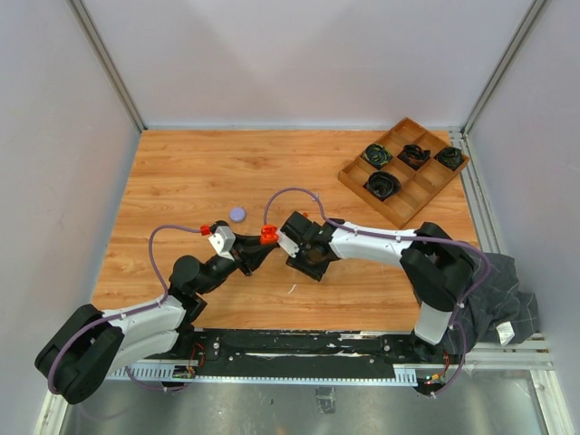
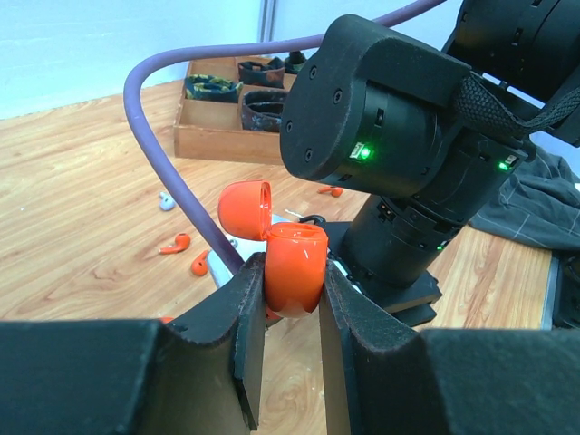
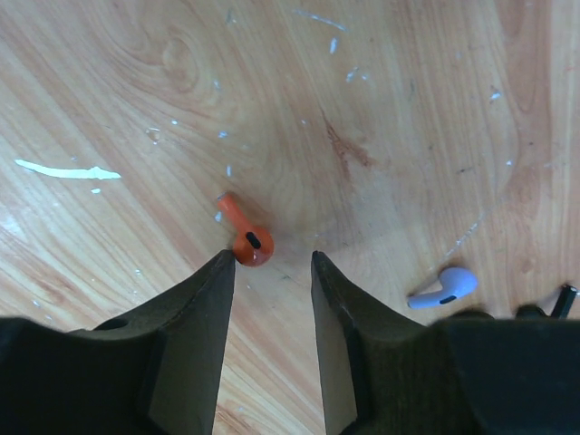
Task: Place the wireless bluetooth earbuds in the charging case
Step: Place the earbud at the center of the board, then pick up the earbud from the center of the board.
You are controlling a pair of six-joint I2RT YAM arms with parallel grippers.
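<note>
My left gripper (image 2: 291,264) is shut on the orange charging case (image 2: 295,268), which it holds above the table with its lid (image 2: 245,210) hinged open. In the top view the case (image 1: 268,236) sits between the two wrists. My right gripper (image 3: 270,259) points down at the table, open, with only bare wood between its fingers. An orange earbud (image 3: 246,237) lies at the tip of its left finger. A lilac earbud (image 3: 444,288) lies to the right. More orange earbuds (image 2: 175,244) (image 2: 200,263) (image 2: 331,190) and a pale one (image 2: 166,201) lie on the wood.
A wooden compartment tray (image 1: 426,186) with coiled black cables (image 1: 381,185) stands at the back right. A lilac disc (image 1: 237,213) lies behind the left gripper. The right arm's black wrist (image 2: 399,136) hangs close beside the case. A purple cable (image 2: 163,154) loops past it.
</note>
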